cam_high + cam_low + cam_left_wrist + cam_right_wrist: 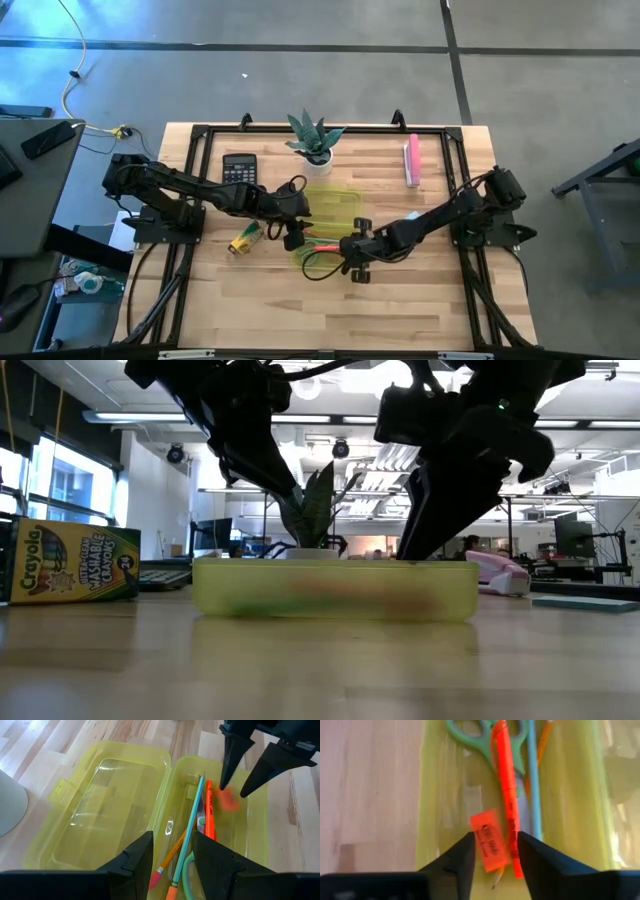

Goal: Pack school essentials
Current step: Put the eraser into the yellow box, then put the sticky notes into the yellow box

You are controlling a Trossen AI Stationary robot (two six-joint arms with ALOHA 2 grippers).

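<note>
Wooden counter (420, 300), items as you find them. Yellow-green pencil case (165, 810), lid laid open, at centre. In its tray: green-handled scissors (485, 742), orange pen (507, 795), light-blue pencil (187, 837), wooden pencil (172, 852), and a small orange eraser (489, 847) (it looks blurred, lying beside the orange pen). Your right gripper (492, 855) hangs directly over the eraser, fingers parted, gripping nothing. Your left gripper (172, 852) sits above the case's hinge side, fingers apart and empty. Yellow crayon box (70, 565) lies left of the case. Black calculator (238, 168), potted plant (315, 140) and pink bar (412, 160) stand along the far edge.
</note>
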